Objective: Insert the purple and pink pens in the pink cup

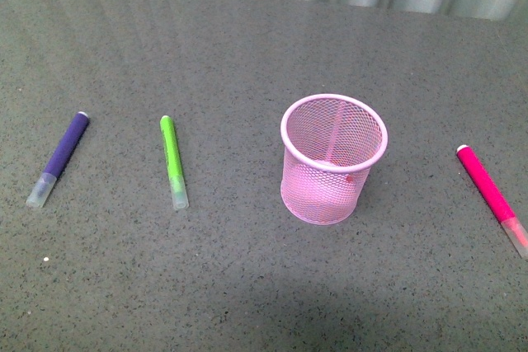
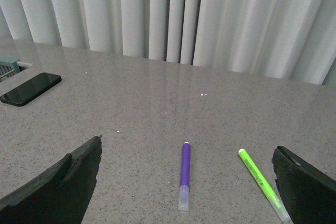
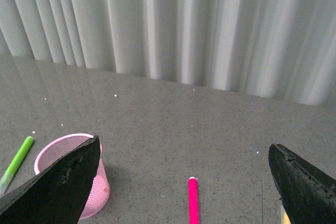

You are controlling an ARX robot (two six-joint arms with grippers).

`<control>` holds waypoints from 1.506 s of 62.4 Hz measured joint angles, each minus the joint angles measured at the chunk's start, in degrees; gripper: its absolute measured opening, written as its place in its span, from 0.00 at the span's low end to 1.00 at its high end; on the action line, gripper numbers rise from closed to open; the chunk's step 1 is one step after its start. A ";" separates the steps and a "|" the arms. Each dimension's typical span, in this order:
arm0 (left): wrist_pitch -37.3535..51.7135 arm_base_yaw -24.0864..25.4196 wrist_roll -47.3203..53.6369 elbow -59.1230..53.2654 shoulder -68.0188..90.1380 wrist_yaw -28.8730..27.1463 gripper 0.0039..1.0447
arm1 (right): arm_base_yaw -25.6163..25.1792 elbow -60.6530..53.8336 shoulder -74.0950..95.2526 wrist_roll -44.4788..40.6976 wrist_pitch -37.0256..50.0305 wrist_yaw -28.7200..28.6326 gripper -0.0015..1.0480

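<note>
The left gripper [image 2: 187,145] is being held low over the table [image 1: 247,286] with its jaws spread wide and nothing grasped, and the right gripper [image 3: 185,142] likewise. From the upright pink cup [image 1: 322,191], the purple pen [image 1: 64,152] is being seen at 9 o'clock and the pink pen [image 1: 487,183] at 3 o'clock, both lying flat.

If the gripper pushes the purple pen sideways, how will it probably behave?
The purple pen looks round and slim, lying flat on the glossy table, so it would likely roll. Its straight barrel suggests it is stiff and probably light.
</note>
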 joint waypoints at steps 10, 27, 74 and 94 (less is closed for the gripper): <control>0.00 0.00 0.00 0.00 0.00 0.00 0.93 | 0.00 0.00 0.00 0.00 0.00 0.00 0.93; 0.00 0.00 0.00 0.00 0.00 0.00 0.93 | 0.00 0.00 0.00 0.00 0.00 0.00 0.93; 0.02 0.00 -0.02 0.00 0.00 -0.04 0.93 | 0.00 0.00 -0.02 0.00 0.00 0.00 0.93; -16.26 4.87 -23.15 22.21 33.35 -6.51 0.93 | 0.00 0.00 -0.04 -0.02 -0.04 -0.02 0.93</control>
